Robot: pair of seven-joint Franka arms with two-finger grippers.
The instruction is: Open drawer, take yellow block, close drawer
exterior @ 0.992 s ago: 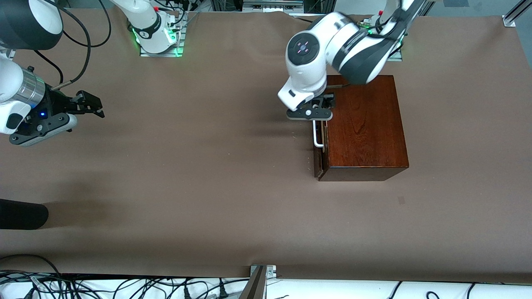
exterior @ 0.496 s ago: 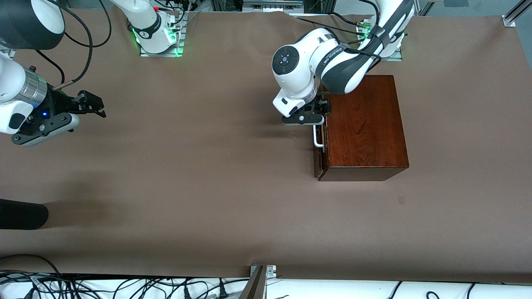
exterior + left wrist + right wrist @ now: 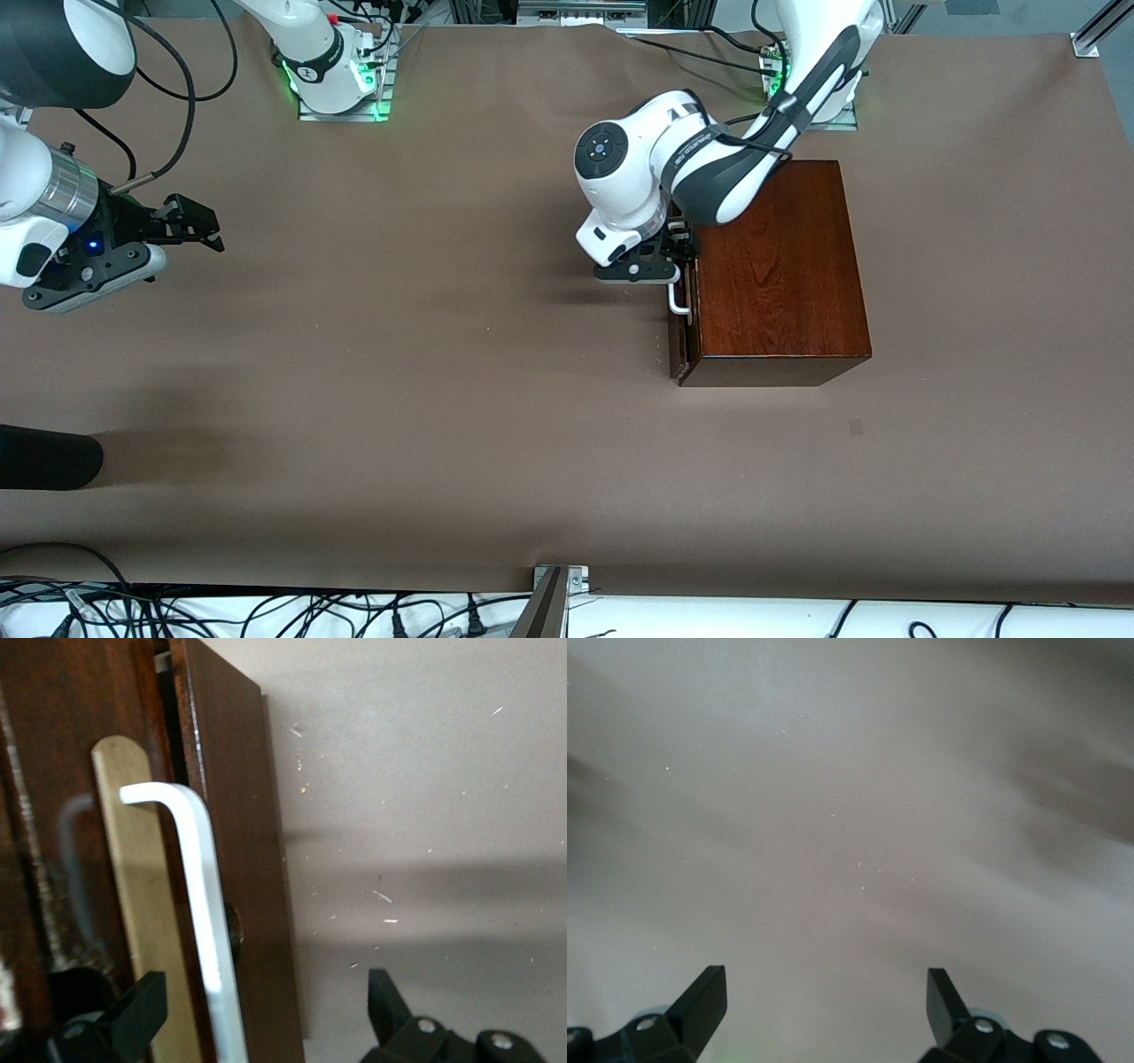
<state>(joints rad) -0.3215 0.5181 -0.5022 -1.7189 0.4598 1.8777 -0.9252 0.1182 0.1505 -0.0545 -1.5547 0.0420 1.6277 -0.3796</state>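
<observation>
The dark mahogany box (image 3: 775,266) stands toward the left arm's end of the table. Its drawer (image 3: 680,337) is shut or nearly shut, with the white bar handle (image 3: 677,298) on its front. In the left wrist view the handle (image 3: 205,921) runs between the open fingers, in front of the dark drawer front (image 3: 239,859). My left gripper (image 3: 675,266) (image 3: 264,1014) is open and straddles the handle without closing on it. My right gripper (image 3: 190,221) (image 3: 824,1001) is open and empty, waiting over bare table at the right arm's end. The yellow block is out of view.
A dark rounded object (image 3: 44,456) lies at the table edge at the right arm's end. Cables (image 3: 266,611) run along the edge nearest the front camera. The brown table cover (image 3: 443,354) spreads between the arms.
My left arm has lowered and drawn in, bringing its gripper down along the drawer front onto the handle. The right arm has not moved.
</observation>
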